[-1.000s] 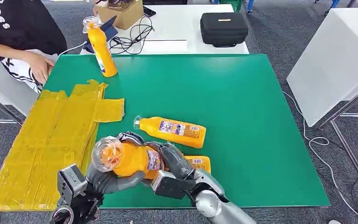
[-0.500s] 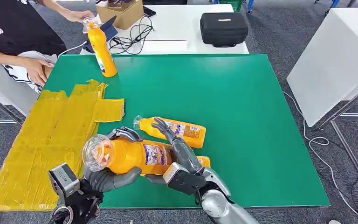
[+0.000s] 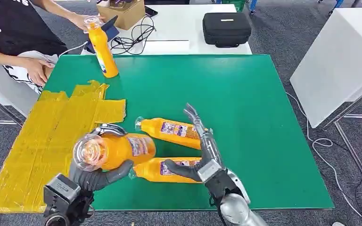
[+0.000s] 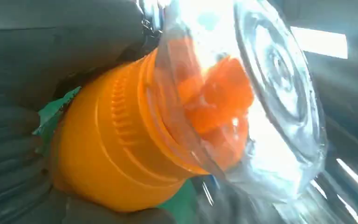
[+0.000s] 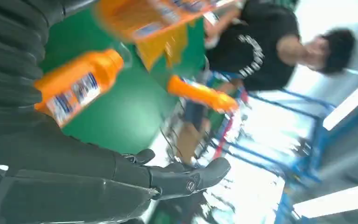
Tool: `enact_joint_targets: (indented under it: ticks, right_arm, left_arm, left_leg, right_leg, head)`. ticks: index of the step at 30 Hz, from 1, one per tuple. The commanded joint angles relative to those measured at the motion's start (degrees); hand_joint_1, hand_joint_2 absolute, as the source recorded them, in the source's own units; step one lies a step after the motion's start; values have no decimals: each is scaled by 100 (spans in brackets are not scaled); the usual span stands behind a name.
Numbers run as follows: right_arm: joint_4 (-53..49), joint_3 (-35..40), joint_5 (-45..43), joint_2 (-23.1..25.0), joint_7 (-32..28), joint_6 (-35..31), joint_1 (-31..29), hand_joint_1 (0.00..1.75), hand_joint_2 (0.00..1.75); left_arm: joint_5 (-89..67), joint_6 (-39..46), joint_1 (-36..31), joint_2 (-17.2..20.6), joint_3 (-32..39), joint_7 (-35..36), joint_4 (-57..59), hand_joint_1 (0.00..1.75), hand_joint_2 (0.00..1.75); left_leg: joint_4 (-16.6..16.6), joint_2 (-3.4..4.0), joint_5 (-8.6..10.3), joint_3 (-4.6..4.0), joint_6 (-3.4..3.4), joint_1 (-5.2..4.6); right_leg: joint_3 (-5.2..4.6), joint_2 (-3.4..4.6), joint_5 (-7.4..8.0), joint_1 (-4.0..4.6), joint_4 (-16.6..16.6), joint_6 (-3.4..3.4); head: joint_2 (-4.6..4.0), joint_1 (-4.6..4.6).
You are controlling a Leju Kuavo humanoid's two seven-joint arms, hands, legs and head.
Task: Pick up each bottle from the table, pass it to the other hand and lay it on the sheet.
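Green covered the table, the largest thing in sight, and a yellow sheet of crinkled plastic lay along its left side. Behind the table stood a white desk with a black case, a tangle of cables and a cardboard box. A person in a black shirt sat at the far left corner, one hand touching the cap of an upright orange bottle at the table's far left edge.

Two more orange bottles lay on their sides on the green near the front: the farther lying bottle and the nearer lying bottle, apart from each other. The right hand hung above them with its fingers spread and nothing in it. The left hand gripped the held bottle around its body, clear cap toward the camera, just beside the sheet's right edge and above the table.
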Motion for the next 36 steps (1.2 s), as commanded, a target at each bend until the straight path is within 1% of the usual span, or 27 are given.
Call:
enact_joint_targets:
  ticks: [1, 2, 3, 5, 6, 7, 8, 13, 14, 15, 16, 17, 18, 19, 20, 21, 23, 24, 28, 29, 30, 31, 32, 33, 34, 35, 36]
  right_arm:
    - [-1125, -604, 122, -476, -94, -165, 574, 0, 175]
    - [-1108, -598, 132, -453, -94, -159, 550, 0, 175]
    - [-1108, -598, 132, -453, -94, -159, 550, 0, 175]
    - [-1108, -598, 132, -453, -94, -159, 550, 0, 175]
    - [-1108, -598, 132, -453, -94, -159, 550, 0, 175]
    - [-1108, -598, 132, -453, -94, -159, 550, 0, 175]
    - [-1108, -598, 132, -453, -94, -159, 550, 0, 175]
    - [-1108, -598, 132, -453, -94, -159, 550, 0, 175]
    - [-1186, -688, 275, -432, -119, -306, 643, 0, 175]
    - [-1320, -760, 363, -482, -113, -359, 747, 0, 175]
    - [-1458, -845, 446, -518, -107, -405, 864, 0, 175]
    - [-1587, -922, 522, -560, -107, -442, 971, 0, 175]
    - [-1746, -1027, 619, -611, -93, -495, 1129, 0, 175]
    - [-1853, -1093, 662, -659, -101, -541, 1257, 0, 175]
    - [-2056, -1150, 759, -513, -156, -571, 1516, 0, 175]
    - [-2192, -1055, 979, -610, -165, -699, 1704, 0, 175]
    - [-2208, -953, 1062, -884, -198, -934, 1941, 0, 175]
    - [-2184, -942, 1041, -938, -228, -1012, 1983, 0, 175]
    - [-2117, -930, 833, -1046, -353, -1140, 2010, 0, 175]
    - [-2044, -737, 1079, -1305, -309, -893, 1812, 0, 175]
    - [-1960, -737, 1136, -1324, -285, -910, 1705, 0, 175]
    - [-1942, -744, 1226, -1344, -262, -915, 1710, 0, 175]
    - [-1971, -773, 1294, -1335, -258, -944, 1773, 0, 175]
    - [-2016, -791, 1362, -1315, -254, -962, 1826, 0, 175]
    - [-2053, -791, 1405, -1321, -241, -962, 1860, 0, 175]
    - [-2097, -794, 1455, -1332, -220, -972, 1898, 0, 175]
    - [-2121, -803, 1491, -1330, -195, -982, 1920, 0, 175]
  left_arm:
    - [-981, 621, 243, -53, 491, 123, -203, 175, 175]
    - [-985, 631, 226, -61, 478, 124, -178, 175, 175]
    - [-985, 631, 226, -61, 478, 124, -178, 175, 175]
    - [-985, 631, 226, -61, 478, 124, -178, 175, 175]
    - [-985, 631, 226, -61, 478, 124, -178, 175, 175]
    - [-985, 631, 226, -61, 478, 124, -178, 175, 175]
    - [-985, 631, 226, -61, 478, 124, -178, 175, 175]
    - [-985, 631, 226, -61, 478, 124, -178, 175, 175]
    - [-1896, 1143, 233, -50, 518, 275, -133, 175, 175]
    - [-2361, 1418, 240, 7, 532, 406, -117, 175, 175]
    - [-2746, 1599, 236, 67, 531, 534, -100, 175, 175]
    - [-3117, 1733, 230, 104, 578, 743, -70, 175, 175]
    - [-3392, 1874, 205, 94, 686, 1036, -31, 175, 175]
    - [-3659, 1993, 172, 104, 757, 1155, 10, 175, 175]
    - [-4047, 2121, 198, 154, 850, 1297, 32, 175, 175]
    - [-4508, 2277, 228, 206, 951, 1410, 70, 175, 175]
    - [-4971, 2344, 266, 349, 982, 1573, 160, 175, 175]
    - [-5025, 2320, 263, 384, 974, 1609, 194, 175, 175]
    - [-6135, 1824, 98, 535, 865, 1899, 512, 175, 175]
    - [-6758, 312, -495, 1333, 61, 2438, 937, 175, 175]
    - [-6758, 300, -924, 1225, -268, 2576, 1492, 175, 175]
    - [-6758, 238, -1165, 1215, -421, 2604, 1874, 175, 175]
    - [-6758, 194, -1347, 1221, -509, 2650, 2166, 175, 175]
    - [-6758, 159, -1450, 1158, -540, 2643, 2366, 175, 175]
    - [-6758, 116, -1526, 1131, -549, 2591, 2497, 175, 175]
    - [-6758, 53, -1614, 1084, -554, 2543, 2649, 175, 175]
    - [-6758, -17, -1685, 1039, -558, 2488, 2769, 175, 175]
  left_leg:
    - [3, -4, -17, 27, -4, 4]
    - [-2, -2, -3, 3, -2, 0]
    - [0, -1, -8, 14, -3, 0]
    - [-1, 2, -3, 6, -2, 1]
    - [3, 6, -14, 28, -5, 5]
    - [0, 1, -4, 7, -3, 2]
    - [1, 3, -10, 20, -5, 5]
    - [-1, 0, -5, 14, -2, 2]
    - [-2, 2, -4, 12, -2, 1]
    - [-2, 5, -10, 23, -3, 4]
    - [-3, -2, -6, 17, -3, 2]
    - [-4, -5, -2, 11, -2, 0]
    - [-3, -10, -8, 22, -3, 2]
    - [-4, -16, -4, 15, -3, 1]
    - [-4, -17, -1, 9, -2, -1]
    - [-4, -20, -7, 22, -4, 1]
    - [-6, -10, -1, 9, -2, -1]
    - [-10, -16, -9, 31, -5, 3]
    - [-10, -9, -4, 23, -4, 1]
    - [-8, -5, -1, 12, -2, -2]
    - [-9, -5, -4, 23, -4, 1]
    - [-11, -28, 6, 16, -5, 0]
    - [-13, -34, 11, 14, -2, -3]
    - [-16, -53, 13, 30, -4, -1]
    - [-17, -53, 16, 26, -5, 2]
    - [-16, -59, 17, 24, -7, 0]
    - [-12, -38, 11, 9, -5, 1]
  right_leg:
    - [34, -14, -15, 4, -5, 10]
    - [6, -7, -3, 0, -2, 5]
    - [18, -8, -7, 0, -4, 8]
    - [9, -5, -2, 1, -3, 5]
    - [34, -7, -10, 5, -5, 11]
    - [10, -7, -3, 2, -3, 5]
    - [25, -8, -8, 5, -5, 8]
    - [18, -7, -5, 2, -5, 5]
    - [14, -4, -4, 1, -5, 4]
    - [27, -4, -7, 4, -8, 7]
    - [21, -9, -7, 2, -6, 5]
    - [14, -11, -5, 0, -4, 5]
    - [28, -18, -11, 2, -6, 6]
    - [22, -23, -9, 1, -6, 5]
    - [15, -21, -7, -1, -5, 4]
    - [31, -27, -13, 1, -8, 6]
    - [11, -14, -5, -1, -6, 3]
    - [39, -24, -12, 3, -15, 6]
    - [27, -15, -6, 1, -13, 5]
    - [14, -10, -4, -2, -7, 4]
    - [28, -13, -6, 1, -11, 6]
    - [26, -35, -4, 0, -10, 4]
    - [12, -41, -2, -3, -13, 4]
    - [23, -63, -5, -2, -20, 6]
    - [-21, -59, 0, 1, -19, 4]
    - [-20, -60, 1, -1, -16, 5]
    - [-20, -34, 4, 1, -13, 3]
  head:
    - [0, 2]
    - [0, 0]
    - [0, 0]
    - [0, 0]
    - [0, 0]
    - [0, 2]
    - [0, 0]
    - [0, 2]
    - [0, 2]
    - [0, 0]
    - [0, 2]
    - [0, 0]
    - [0, 0]
    - [0, 0]
    - [0, 2]
    - [0, 0]
    - [0, 2]
    - [0, 2]
    - [0, 2]
    - [0, 2]
    - [0, 2]
    - [0, 0]
    - [0, 0]
    - [0, 4]
    - [0, 4]
    - [0, -2]
    - [0, 2]
